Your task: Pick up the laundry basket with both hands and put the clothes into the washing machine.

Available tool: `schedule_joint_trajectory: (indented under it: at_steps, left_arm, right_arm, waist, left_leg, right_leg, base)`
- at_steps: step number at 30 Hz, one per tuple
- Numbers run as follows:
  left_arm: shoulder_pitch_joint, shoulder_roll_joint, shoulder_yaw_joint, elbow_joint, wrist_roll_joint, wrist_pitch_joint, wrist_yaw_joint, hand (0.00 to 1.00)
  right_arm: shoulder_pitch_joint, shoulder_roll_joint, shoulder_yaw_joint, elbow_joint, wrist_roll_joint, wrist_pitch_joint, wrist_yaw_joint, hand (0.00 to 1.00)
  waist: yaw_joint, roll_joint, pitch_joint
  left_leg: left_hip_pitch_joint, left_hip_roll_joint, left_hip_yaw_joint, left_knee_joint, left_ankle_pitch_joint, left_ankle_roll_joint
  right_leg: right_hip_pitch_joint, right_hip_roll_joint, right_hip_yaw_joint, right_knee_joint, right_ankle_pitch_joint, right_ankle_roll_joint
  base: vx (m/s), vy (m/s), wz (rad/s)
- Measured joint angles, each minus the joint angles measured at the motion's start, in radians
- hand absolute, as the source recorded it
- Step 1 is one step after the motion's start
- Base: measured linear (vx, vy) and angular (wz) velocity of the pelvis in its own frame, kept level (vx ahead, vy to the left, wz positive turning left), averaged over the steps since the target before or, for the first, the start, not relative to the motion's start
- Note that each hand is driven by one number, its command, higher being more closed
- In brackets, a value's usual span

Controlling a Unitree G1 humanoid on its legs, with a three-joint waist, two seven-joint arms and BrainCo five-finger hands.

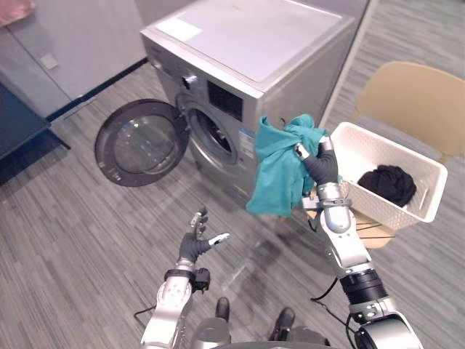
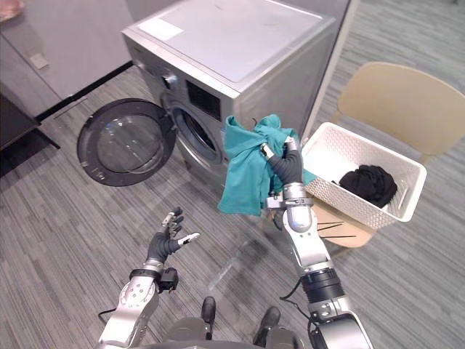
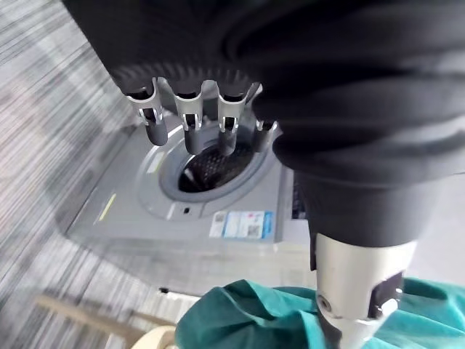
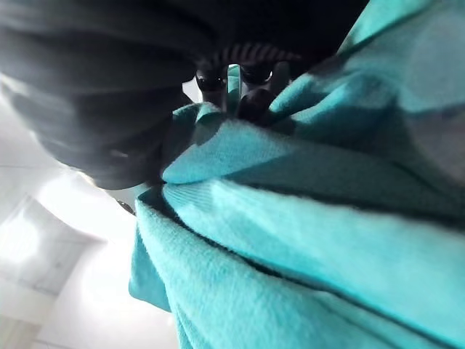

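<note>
The right hand curls its dark-tipped fingers into bunched teal cloth hanging in folds.

Right fingers mostly under teal garment

Two garments, one washer, one basket, one chair.

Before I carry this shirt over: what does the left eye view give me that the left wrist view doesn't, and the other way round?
Left eye view adds: the round door standing open, the white basket on the tan chair with a black garment in it, and the right hand clutching the teal shirt. Left wrist view adds: the perforated inside of the drum, seen past the fingers of the left hand. Shared: the washing machine, the teal shirt, the open left hand.
</note>
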Motion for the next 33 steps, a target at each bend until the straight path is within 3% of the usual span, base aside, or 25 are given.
schedule_joint_trajectory:
  at_steps: [2, 8, 13, 14, 21, 22, 28, 32, 33]
  left_arm:
    - [-0.019, 0.025, -0.005, -0.003, 0.000, -0.020, 0.011, 0.00]
    - [-0.101, 0.022, -0.102, -0.002, 0.044, -0.021, 0.009, 0.00]
    - [-0.239, 0.013, -0.164, 0.062, 0.121, -0.023, 0.010, 0.00]
    - [-0.272, 0.005, -0.164, 0.092, 0.135, -0.023, 0.011, 1.00]
    - [-0.337, 0.007, -0.184, 0.179, 0.170, -0.035, 0.040, 1.00]
    - [-0.337, 0.008, -0.184, 0.179, 0.170, -0.039, 0.051, 1.00]
    - [-0.332, 0.012, -0.173, 0.179, 0.168, -0.057, 0.081, 1.00]
    - [-0.303, -0.012, -0.144, 0.178, 0.167, -0.064, 0.080, 1.00]
    - [-0.279, -0.019, -0.135, 0.177, 0.168, -0.063, 0.079, 1.00]
  right_arm:
    - [-0.012, 0.009, 0.050, 0.002, 0.001, 0.000, 0.019, 1.00]
    - [-0.022, 0.048, 0.144, 0.047, 0.040, 0.000, 0.062, 1.00]
    - [-0.041, 0.091, 0.259, 0.047, 0.096, 0.001, 0.107, 1.00]
    - [-0.045, 0.099, 0.281, 0.047, 0.126, 0.001, 0.123, 1.00]
    - [-0.055, 0.103, 0.360, 0.045, 0.273, 0.010, 0.170, 1.00]
    - [-0.055, 0.103, 0.369, 0.043, 0.298, 0.011, 0.173, 0.00]
    - [-0.053, 0.103, 0.388, 0.023, 0.301, 0.010, 0.191, 0.00]
    - [-0.004, 0.088, 0.361, -0.054, 0.135, 0.010, 0.175, 0.00]
    - [0.029, 0.079, 0.340, -0.086, 0.049, 0.010, 0.158, 0.00]
  waist:
    - [0.000, -0.003, -0.003]
    - [-0.001, -0.006, -0.029]
    - [-0.008, -0.006, -0.059]
    - [-0.008, -0.007, -0.059]
    - [-0.008, -0.013, -0.064]
    - [-0.009, -0.013, -0.064]
    - [-0.009, -0.024, -0.083]
    - [-0.010, -0.027, -0.086]
    - [-0.011, -0.028, -0.087]
  left_leg:
    - [0.003, -0.019, -0.003, 0.000, 0.008, 0.011]
    - [0.018, -0.028, -0.011, -0.003, 0.018, 0.026]
    - [0.031, -0.021, -0.007, -0.028, 0.035, 0.026]
    - [0.037, -0.012, -0.004, -0.035, 0.041, 0.023]
    - [0.034, 0.010, 0.003, -0.032, 0.046, 0.013]
    - [0.034, 0.012, 0.004, -0.030, 0.045, 0.011]
    - [0.032, 0.027, 0.023, -0.025, 0.042, 0.003]
    - [0.034, 0.029, 0.029, -0.033, 0.043, 0.001]
    - [0.034, 0.029, 0.029, -0.035, 0.043, 0.001]
  right_leg:
    - [0.005, -0.016, 0.001, -0.003, 0.010, 0.012]
    - [0.027, -0.022, -0.001, -0.018, 0.026, 0.010]
    - [0.046, 0.005, 0.005, -0.072, 0.056, -0.001]
    - [0.056, 0.014, 0.007, -0.092, 0.069, -0.009]
    - [0.061, 0.043, 0.021, -0.120, 0.086, -0.024]
    - [0.061, 0.048, 0.023, -0.121, 0.086, -0.025]
    - [0.062, 0.069, 0.038, -0.146, 0.095, -0.037]
    - [0.063, 0.075, 0.045, -0.161, 0.102, -0.037]
    - [0.065, 0.076, 0.044, -0.166, 0.103, -0.037]
  base:
    - [-0.06, 0.102, 0.06]
    - [-0.02, 0.031, 0.02]
    - [-0.01, -0.007, -0.06]
    - [-0.01, -0.051, -0.05]
    - [-0.02, -0.030, -0.07]
    - [-0.01, -0.007, -0.09]
    - [0.00, -0.021, -0.10]
    - [0.01, -0.003, -0.06]
    - [0.03, 0.014, 0.01]
